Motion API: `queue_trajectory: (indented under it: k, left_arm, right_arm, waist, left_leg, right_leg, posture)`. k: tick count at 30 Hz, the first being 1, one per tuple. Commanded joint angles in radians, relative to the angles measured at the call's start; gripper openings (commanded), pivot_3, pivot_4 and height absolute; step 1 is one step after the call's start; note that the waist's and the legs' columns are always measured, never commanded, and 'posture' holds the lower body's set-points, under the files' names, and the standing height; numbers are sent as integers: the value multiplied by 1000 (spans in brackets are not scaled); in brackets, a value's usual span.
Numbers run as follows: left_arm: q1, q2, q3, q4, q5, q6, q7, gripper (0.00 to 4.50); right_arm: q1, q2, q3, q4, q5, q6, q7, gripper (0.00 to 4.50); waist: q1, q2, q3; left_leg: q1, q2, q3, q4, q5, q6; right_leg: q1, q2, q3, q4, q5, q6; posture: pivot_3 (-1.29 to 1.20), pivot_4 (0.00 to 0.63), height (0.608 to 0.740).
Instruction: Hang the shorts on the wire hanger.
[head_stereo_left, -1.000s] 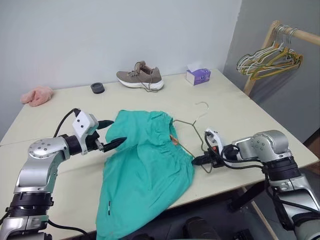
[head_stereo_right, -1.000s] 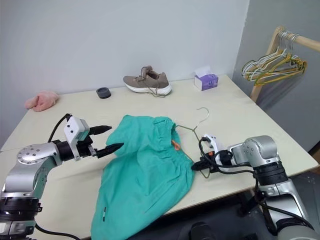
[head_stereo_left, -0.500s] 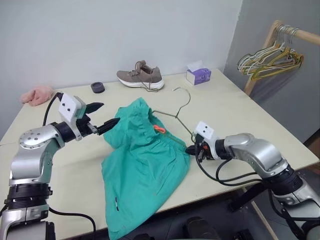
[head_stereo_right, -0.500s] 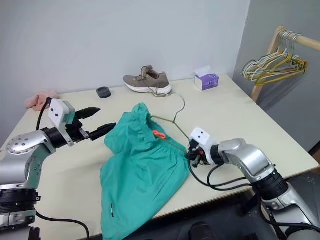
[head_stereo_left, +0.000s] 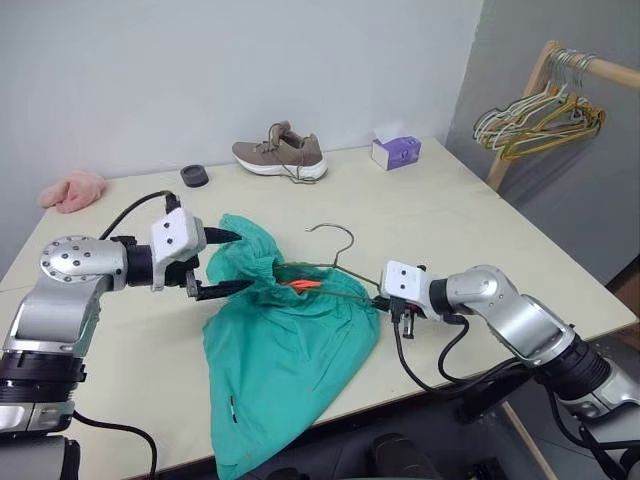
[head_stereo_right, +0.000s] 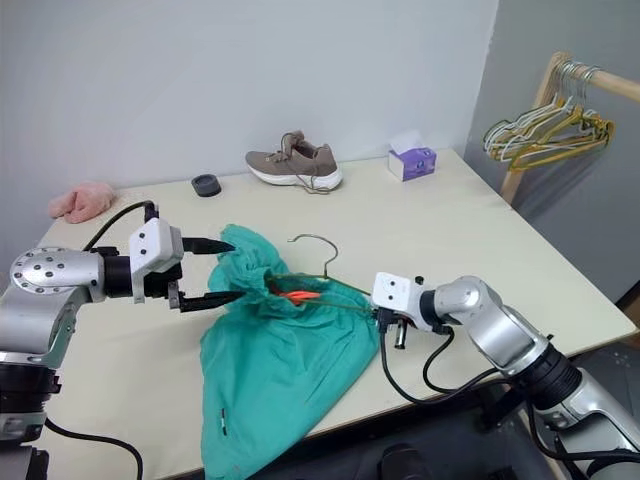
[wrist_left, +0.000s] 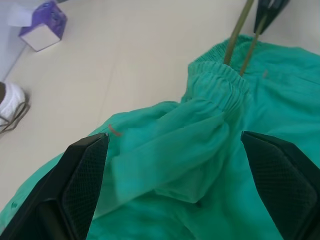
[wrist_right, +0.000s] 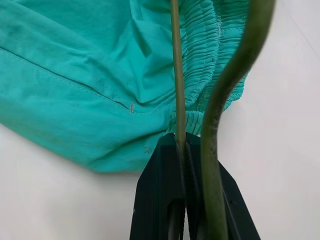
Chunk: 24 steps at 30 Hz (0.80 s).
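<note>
You have the teal-green soft fabric shorts (head_stereo_left: 285, 345) lying near the middle of the pale beige table (head_stereo_left: 470, 220), their gathered waistband bunched up towards the far side and the legs trailing over the near edge. The thin olive-green wire hanger (head_stereo_left: 330, 262) is threaded into the waistband opening, its hook standing up above the cloth, with an orange drawstring tip (head_stereo_left: 303, 285) showing just beside the wire. Your right gripper (wrist_right: 186, 150) is clamped shut on the hanger wire at the right edge of the shorts; the wrist view shows the black fingers pinching the wire right against the elastic. Your left gripper (head_stereo_left: 228, 262) sits at the left side of the waistband with its two black fingers (wrist_left: 82, 175) spread wide, a fold of the fabric lying between them, nothing pinched. Farther back on the table you have a brown knit sneaker with a white sole (head_stereo_left: 281, 153), a small purple tissue box (head_stereo_left: 396, 151), a small black round ring (head_stereo_left: 194, 176) and a crumpled pink cloth (head_stereo_left: 70, 190) at the far left. Off to the right, a wooden rack (head_stereo_left: 530, 90) carries bunched white and yellow hangers (head_stereo_left: 540, 115).
</note>
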Motion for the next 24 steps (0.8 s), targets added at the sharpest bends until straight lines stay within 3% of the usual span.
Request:
queue_trajectory:
  k: [1,5,6,9,20,24]
  left_arm:
    - [-17,2,-18,-7,20,-36,-18,4471]
    - [-11,-12,-48,-3,29,-43,-39,4471]
    - [-12,-17,-51,-1,29,-42,-39,4299]
    - [-18,-31,-56,6,23,-28,-35,3630]
    - [-7,-54,-52,-22,-4,27,-37,88]
    - [2,-45,-46,-27,-12,43,-45,15]
  right_arm:
    - [-11,10,-26,-47,-24,-34,21,0]
    - [-21,18,-35,-59,-36,-51,35,0]
    - [-23,18,-35,-62,-43,-59,40,0]
    - [-19,18,-39,-72,-56,-71,51,0]
    - [-8,14,-43,-75,-100,-165,80,0]
    - [-2,-11,-53,-44,-113,-243,108,0]
  waist:
    - [0,0,0]
    - [-1,0,0]
    - [-1,0,0]
    - [-2,0,0]
    - [-4,0,0]
    - [-4,0,0]
  left_leg:
    - [0,0,0,0,0,0]
    - [0,0,0,0,0,0]
    - [0,0,0,0,0,0]
    - [0,0,0,0,0,0]
    - [0,0,0,0,0,0]
    - [0,0,0,1,0,0]
  right_leg:
    - [0,0,0,0,0,0]
    - [0,0,0,0,0,0]
    - [0,0,0,0,0,0]
    - [0,0,0,0,0,0]
    - [0,0,0,0,0,0]
    - [0,0,0,0,0,0]
  posture:
    - [-300,0,740]
    - [-306,0,740]
    - [-309,0,740]
    - [-312,0,740]
    - [-317,0,740]
    - [-313,0,740]
